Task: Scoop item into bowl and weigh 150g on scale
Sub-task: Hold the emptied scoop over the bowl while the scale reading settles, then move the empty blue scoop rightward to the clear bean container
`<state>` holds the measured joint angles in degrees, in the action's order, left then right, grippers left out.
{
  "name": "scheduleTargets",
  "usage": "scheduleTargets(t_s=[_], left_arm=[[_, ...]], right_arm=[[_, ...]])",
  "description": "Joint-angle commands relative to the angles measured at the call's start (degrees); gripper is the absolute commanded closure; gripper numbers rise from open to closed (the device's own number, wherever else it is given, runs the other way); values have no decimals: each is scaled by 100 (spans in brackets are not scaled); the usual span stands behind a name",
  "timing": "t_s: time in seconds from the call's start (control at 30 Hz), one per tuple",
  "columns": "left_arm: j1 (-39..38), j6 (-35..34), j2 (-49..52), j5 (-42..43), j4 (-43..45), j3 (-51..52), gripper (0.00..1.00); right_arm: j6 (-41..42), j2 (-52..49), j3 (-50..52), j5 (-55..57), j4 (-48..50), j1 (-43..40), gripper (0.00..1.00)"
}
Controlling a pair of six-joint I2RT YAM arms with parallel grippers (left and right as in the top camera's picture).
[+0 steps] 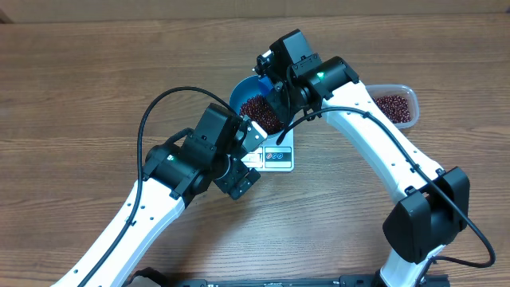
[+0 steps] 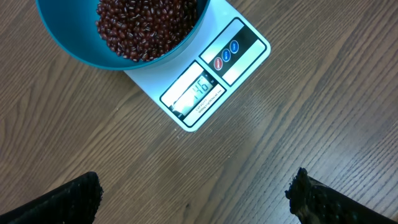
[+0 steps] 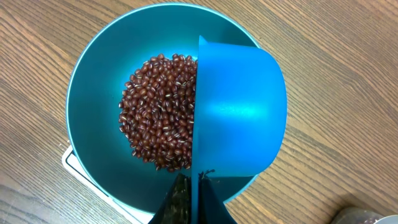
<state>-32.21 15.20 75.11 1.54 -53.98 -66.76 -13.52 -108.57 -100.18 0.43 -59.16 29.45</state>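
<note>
While right pincer [image 3: 193, 186] clamps scoop [image 3: 239, 112] over beans [image 3: 158, 112] in bowl [image 3: 93, 93], left pincer [image 2: 196, 199] gapes empty

Between the spread jaws of the left gripper [image 2: 193, 190]: bare table [image 2: 323, 106], unobstructed. Ahead of them: scale [image 2: 211, 74] and bowl [image 2: 68, 38] bar the way. Ahead of the right gripper [image 3: 191, 190], jaws closed: scoop [image 3: 239, 112] covers the bowl's right side; left side open.
</note>
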Motion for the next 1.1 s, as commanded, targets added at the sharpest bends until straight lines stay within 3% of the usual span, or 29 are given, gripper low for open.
scheduleTargets(t_s=[0.0,0.47,0.8,0.93,1.07], left_arm=[[31,90,-22,87,24,42,1],[31,90,-22,87,24,42,1],[31,90,-22,87,24,42,1],[31,87,-22,87,24,42,1],[31,90,-22,87,24,42,1]], right_arm=[[44,223,-190,-11,46,15,96],[315,245,-619,66,208,-4,96],[1204,251,-1550,1779,-192,-402,96],[1856,251,-1613,2898,-732,-695,96],[2505,249,-1602,3209,-1419,-1132,96]])
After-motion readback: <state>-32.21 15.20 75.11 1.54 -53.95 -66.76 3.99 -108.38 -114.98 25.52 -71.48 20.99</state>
